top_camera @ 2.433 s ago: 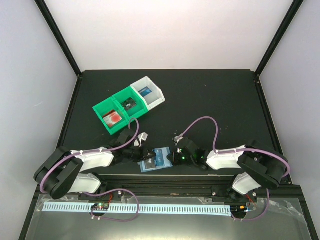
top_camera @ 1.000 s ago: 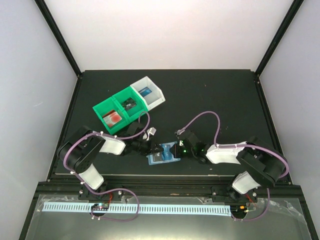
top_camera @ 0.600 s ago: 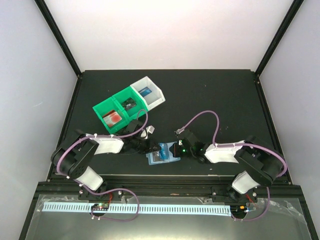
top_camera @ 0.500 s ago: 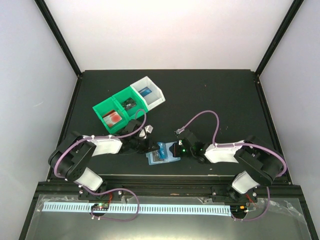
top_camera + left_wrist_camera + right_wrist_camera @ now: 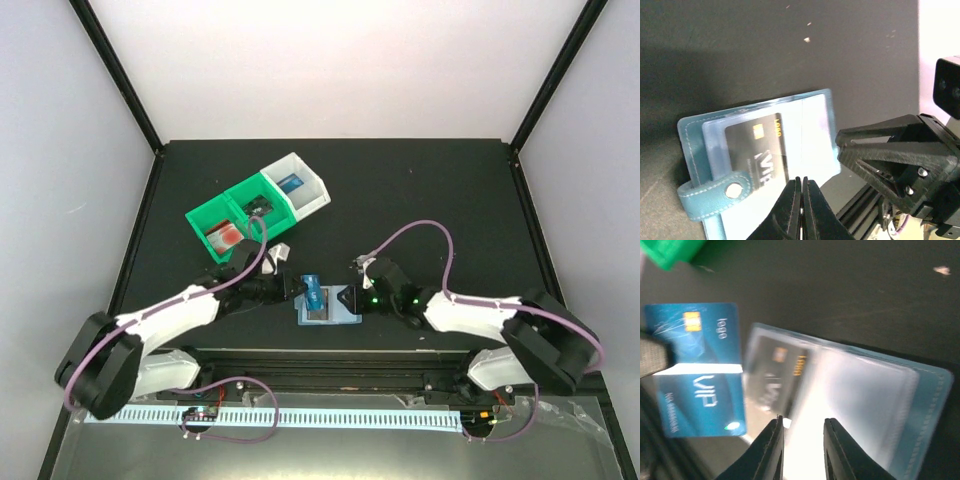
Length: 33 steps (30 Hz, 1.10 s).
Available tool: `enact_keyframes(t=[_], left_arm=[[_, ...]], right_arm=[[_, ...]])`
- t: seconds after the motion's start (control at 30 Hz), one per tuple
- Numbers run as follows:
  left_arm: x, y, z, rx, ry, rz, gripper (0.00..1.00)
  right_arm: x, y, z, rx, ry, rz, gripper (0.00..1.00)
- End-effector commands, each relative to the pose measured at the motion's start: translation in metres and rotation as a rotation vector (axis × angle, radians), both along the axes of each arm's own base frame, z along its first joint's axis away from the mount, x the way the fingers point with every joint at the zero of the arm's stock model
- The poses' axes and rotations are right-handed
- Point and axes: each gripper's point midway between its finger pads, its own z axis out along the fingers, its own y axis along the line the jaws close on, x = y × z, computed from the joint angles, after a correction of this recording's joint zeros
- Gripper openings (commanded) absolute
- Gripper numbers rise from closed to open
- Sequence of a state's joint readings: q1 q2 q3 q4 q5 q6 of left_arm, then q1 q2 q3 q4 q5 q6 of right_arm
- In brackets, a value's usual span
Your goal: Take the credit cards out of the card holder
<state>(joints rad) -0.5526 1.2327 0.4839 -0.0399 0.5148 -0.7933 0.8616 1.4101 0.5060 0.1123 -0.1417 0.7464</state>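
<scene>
Credit card [image 5: 700, 342] in left hand [image 5: 299, 289]

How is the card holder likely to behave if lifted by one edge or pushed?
The card holder looks like thin clear sleeves in a soft stitched cover, so it would probably sag rather than lift flat. Lying open and flat on the table, it likely slides, not tips. Its glossy surface may be slippery to pinch.
</scene>
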Motion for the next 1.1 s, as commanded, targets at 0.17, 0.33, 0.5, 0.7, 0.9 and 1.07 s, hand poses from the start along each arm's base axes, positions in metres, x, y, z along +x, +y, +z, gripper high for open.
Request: enact_keyframes(t=[0.17,0.33,0.5,0.7,0.9,1.07], left_arm=[[-0.014,-0.004,0.067,-0.224,-0.126,-0.002,0.02],[-0.025,-0.008,0.095,-0.362,-0.158,-0.024,0.02],[-0.032,-0.006,0.120,-0.440,-0.208,-0.026,0.02],[-0.040,-0.003,0.141,-0.532,-0.239,-0.024,0.02],[-0.046,-0.002,0.141,-0.552,-0.236,-0.043,0.02],[-0.056,0.002,0.142,-0.531,-0.250,-0.067,0.30]], right_arm=[[-0.033,0.036,0.092,0.493,0.014,0.141,0.41],[-0.042,0.042,0.128,0.656,0.028,0.178,0.57],[-0.048,0.047,0.141,0.714,0.055,0.198,0.64],[-0.054,0.052,0.160,0.762,0.057,0.234,0.60],[-0.059,0.044,0.168,0.765,-0.009,0.252,0.17],[-0.074,0.039,0.164,0.730,-0.043,0.339,0.01]])
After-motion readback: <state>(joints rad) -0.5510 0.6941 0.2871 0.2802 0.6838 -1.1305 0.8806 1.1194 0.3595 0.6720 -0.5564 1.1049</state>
